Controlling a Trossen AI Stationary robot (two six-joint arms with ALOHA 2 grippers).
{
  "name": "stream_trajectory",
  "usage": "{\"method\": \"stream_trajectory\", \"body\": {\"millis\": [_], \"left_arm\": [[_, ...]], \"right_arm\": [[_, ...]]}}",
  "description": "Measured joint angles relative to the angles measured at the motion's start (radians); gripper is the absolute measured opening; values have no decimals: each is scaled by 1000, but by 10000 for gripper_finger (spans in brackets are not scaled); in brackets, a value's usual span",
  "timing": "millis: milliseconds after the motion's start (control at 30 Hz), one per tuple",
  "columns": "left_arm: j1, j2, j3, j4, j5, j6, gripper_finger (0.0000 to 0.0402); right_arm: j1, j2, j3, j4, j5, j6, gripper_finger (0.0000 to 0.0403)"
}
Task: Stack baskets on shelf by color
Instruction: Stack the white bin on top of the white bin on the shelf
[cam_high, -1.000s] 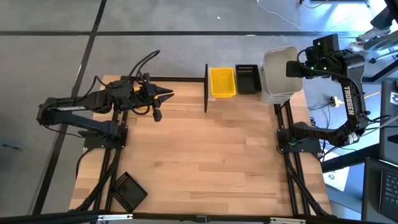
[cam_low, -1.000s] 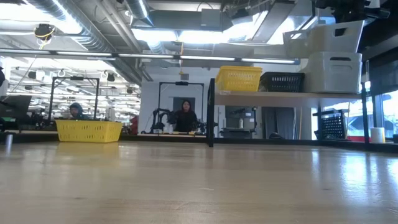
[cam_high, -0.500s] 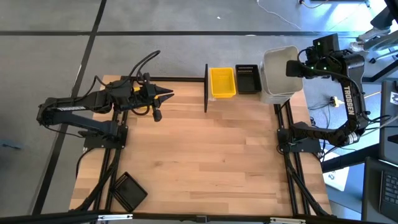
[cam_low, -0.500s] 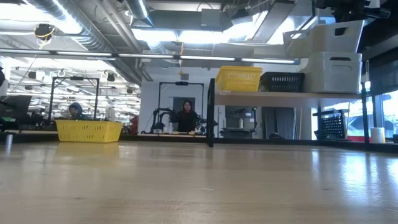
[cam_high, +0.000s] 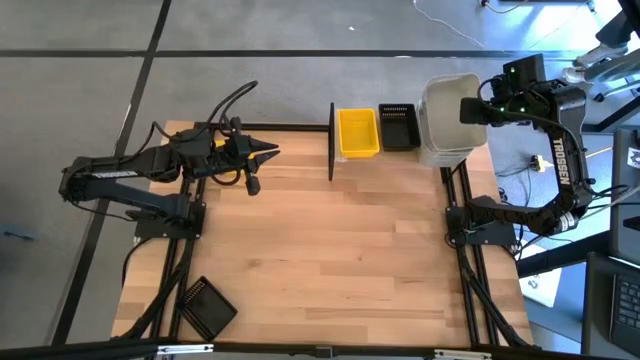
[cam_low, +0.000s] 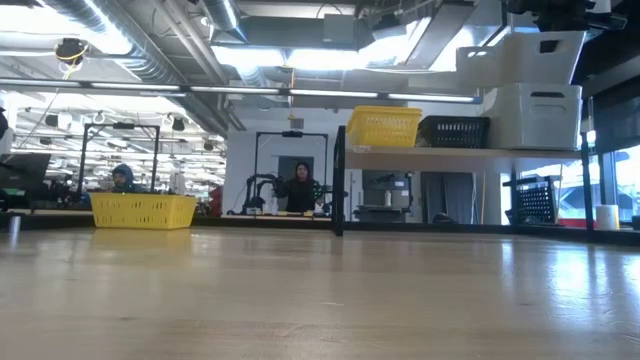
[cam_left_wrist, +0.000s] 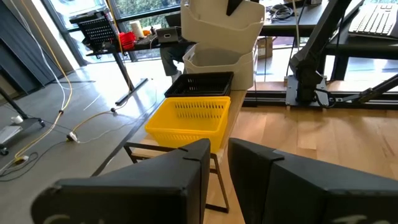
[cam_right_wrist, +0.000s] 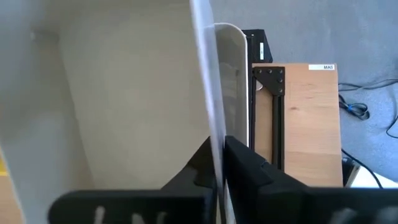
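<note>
Now right gripper (cam_right_wrist: 217, 158) pinches wall of top whitish basket (cam_high: 445, 100) above stack on shelf (cam_low: 455, 151). Crooked drop: basket tips, falls off.

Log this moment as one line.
right gripper: jaws clamp whitish basket wall, above lower whitish basket | left gripper: idle | shelf

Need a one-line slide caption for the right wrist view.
Right gripper pinches the wall of a whitish basket above the basket already stacked below.
</note>
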Motion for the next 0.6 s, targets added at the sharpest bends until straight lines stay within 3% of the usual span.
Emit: {"method": "stream_trajectory", "body": {"millis": [333, 600], "left_arm": [[0, 0, 0, 0, 0, 0, 49], [0, 0, 0, 0, 0, 0, 49]], "right_arm": [[0, 0, 0, 0, 0, 23, 17], [0, 2, 0, 0, 1, 2, 60]]}}
